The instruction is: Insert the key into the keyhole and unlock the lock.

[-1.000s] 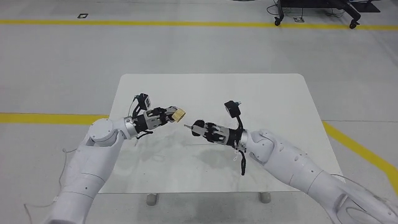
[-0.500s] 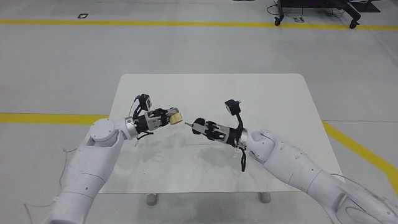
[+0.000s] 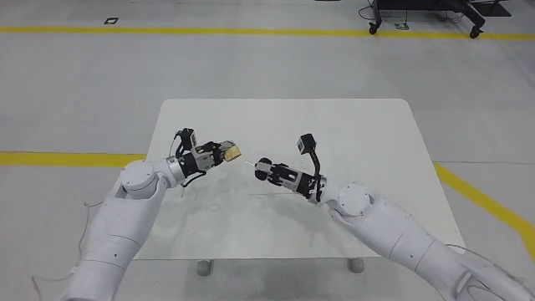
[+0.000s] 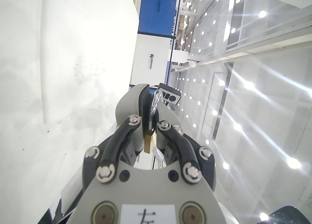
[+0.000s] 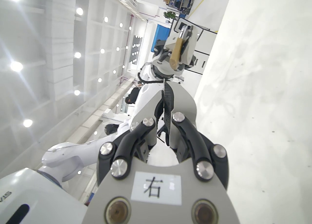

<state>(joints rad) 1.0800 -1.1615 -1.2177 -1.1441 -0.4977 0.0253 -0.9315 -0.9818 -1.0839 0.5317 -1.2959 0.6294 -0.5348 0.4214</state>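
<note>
A brass padlock (image 3: 232, 151) is held above the white table (image 3: 351, 125) by my left gripper (image 3: 222, 153), which is shut on it. In the left wrist view the brass body (image 4: 147, 143) and silver shackle (image 4: 155, 103) sit between the fingers (image 4: 131, 103). My right gripper (image 3: 262, 170) is shut on the key (image 3: 252, 165), whose thin blade points at the padlock across a small gap. In the right wrist view the key blade (image 5: 164, 80) sticks out past my right gripper (image 5: 167, 93), with the padlock (image 5: 176, 52) just beyond it, not touching.
Both arms hover over the middle of the table, which has its front edge (image 3: 276, 257) near the robot. A yellow floor line (image 3: 251, 30) and wheeled racks (image 3: 426, 4) lie far behind.
The left gripper has drawn the padlock slightly left and back. The right gripper with the key has followed a little to the left, and the right forearm has swung lower.
</note>
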